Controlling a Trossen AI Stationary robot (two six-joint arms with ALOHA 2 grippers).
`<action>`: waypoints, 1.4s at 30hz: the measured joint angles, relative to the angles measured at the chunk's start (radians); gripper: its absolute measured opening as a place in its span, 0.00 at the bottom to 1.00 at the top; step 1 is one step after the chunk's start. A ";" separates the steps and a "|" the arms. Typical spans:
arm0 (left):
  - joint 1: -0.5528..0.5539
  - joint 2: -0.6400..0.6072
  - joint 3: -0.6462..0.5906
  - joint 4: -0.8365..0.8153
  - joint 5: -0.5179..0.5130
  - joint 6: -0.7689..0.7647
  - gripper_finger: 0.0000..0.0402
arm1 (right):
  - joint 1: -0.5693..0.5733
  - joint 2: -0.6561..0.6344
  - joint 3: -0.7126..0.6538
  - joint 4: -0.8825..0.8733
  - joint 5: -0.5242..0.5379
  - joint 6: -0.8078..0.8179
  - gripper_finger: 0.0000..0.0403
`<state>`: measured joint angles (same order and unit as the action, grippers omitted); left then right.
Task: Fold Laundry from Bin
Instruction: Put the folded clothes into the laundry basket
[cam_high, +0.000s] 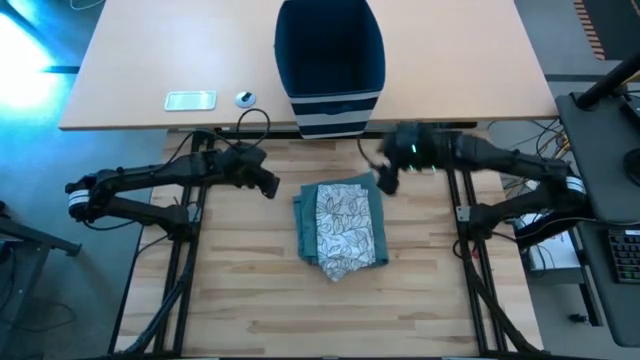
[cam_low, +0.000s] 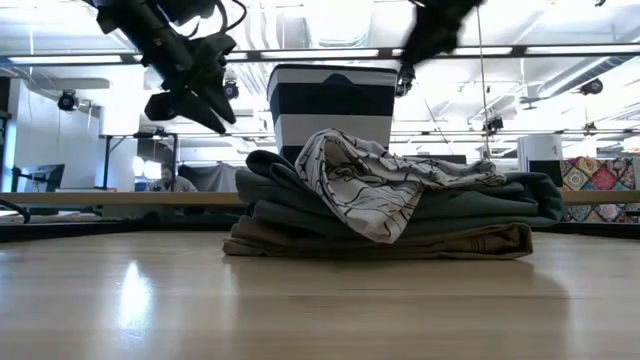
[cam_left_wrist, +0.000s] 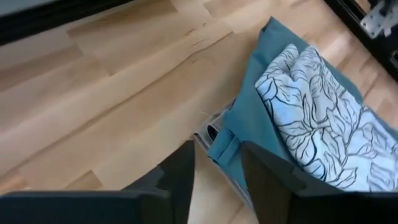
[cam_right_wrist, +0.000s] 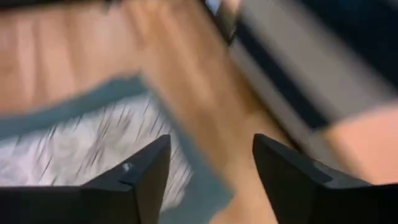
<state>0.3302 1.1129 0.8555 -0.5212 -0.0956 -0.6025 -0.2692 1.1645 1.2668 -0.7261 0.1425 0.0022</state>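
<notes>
Standing at twelve o'clock: bin (cam_high: 330, 70), interior dark, contents not discernible
Laundry (cam_high: 340, 228): stacked at table centre, outside bin
Left gripper (cam_high: 268, 186): nine o'clock of stack, jaws apart, empty
Right gripper (cam_high: 386, 180): one o'clock, jaws spread, empty

A light wood-plank worktop (cam_high: 250, 300) is seen in the foreground, w/ black frame rails (cam_high: 185, 270) along both sides. Behind it, a 2nd, smooth tan worktop (cam_high: 150, 50) is set. On that one, a small flat white device (cam_high: 190, 100) is laid near the front edge, w/ a small round silver obj. (cam_high: 245, 98) just beside it. A black cable (cam_high: 255, 120) is looped betw. the two worktops. At far right, a keyboard (cam_high: 625, 255) is partly shown. In the low view, a person (cam_low: 178, 183) is seen seated far back.
</notes>
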 joint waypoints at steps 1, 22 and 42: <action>0.000 0.000 0.000 0.000 0.000 0.018 0.30 | -0.024 0.035 0.061 0.004 0.000 -0.029 0.57; -0.042 -0.022 0.000 -0.022 0.000 0.075 0.45 | -0.386 0.648 0.937 -0.422 -0.297 -0.366 0.48; -0.035 -0.174 0.070 -0.102 -0.210 0.197 0.45 | -0.255 0.466 0.815 -0.844 0.020 -0.597 0.09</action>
<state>0.2956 0.9387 0.9250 -0.6228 -0.3060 -0.4058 -0.5240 1.6306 2.0817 -1.5705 0.1621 -0.5950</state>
